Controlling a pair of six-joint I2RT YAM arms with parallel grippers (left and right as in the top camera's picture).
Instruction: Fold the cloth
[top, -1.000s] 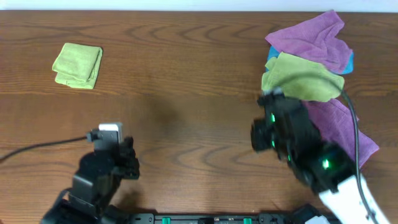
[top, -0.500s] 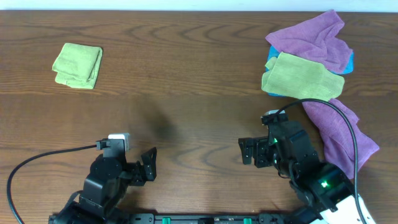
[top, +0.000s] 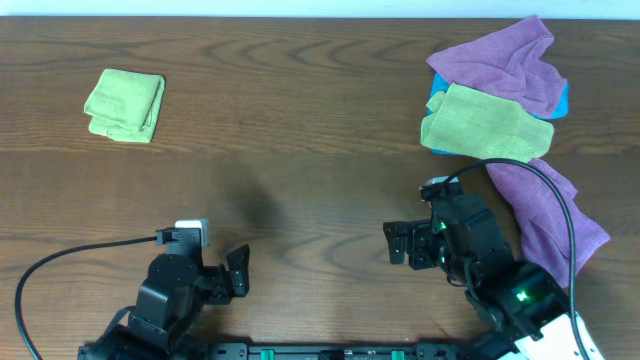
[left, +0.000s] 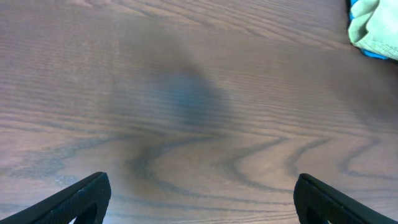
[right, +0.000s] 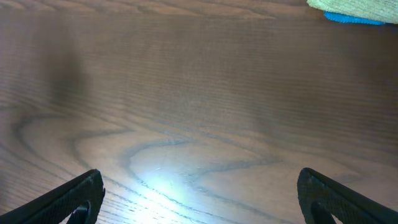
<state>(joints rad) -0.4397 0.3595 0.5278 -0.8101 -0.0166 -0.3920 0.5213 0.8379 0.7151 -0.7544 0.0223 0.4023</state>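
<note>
The cloth (top: 125, 105) is bright lime green and lies folded into a small square at the far left of the table. My left gripper (top: 240, 270) sits low near the front edge, well below the cloth, open and empty. In the left wrist view its two dark fingertips (left: 84, 198) frame bare wood around the gripper (left: 202, 199). My right gripper (top: 393, 243) is at the front right, far from the cloth, also open with nothing in it. In the right wrist view the gripper (right: 202, 196) shows only table between its tips.
A pile at the back right holds a duller yellow-green cloth (top: 485, 125), purple cloths (top: 500, 65) and a bit of blue cloth (top: 436, 100). Another purple cloth (top: 555, 215) runs down beside my right arm. The yellow-green edge shows in both wrist views (left: 373, 28) (right: 354, 6).
Both arms have drawn back toward the front edge. The right arm left the cloth pile. Both grippers went from shut to open.
</note>
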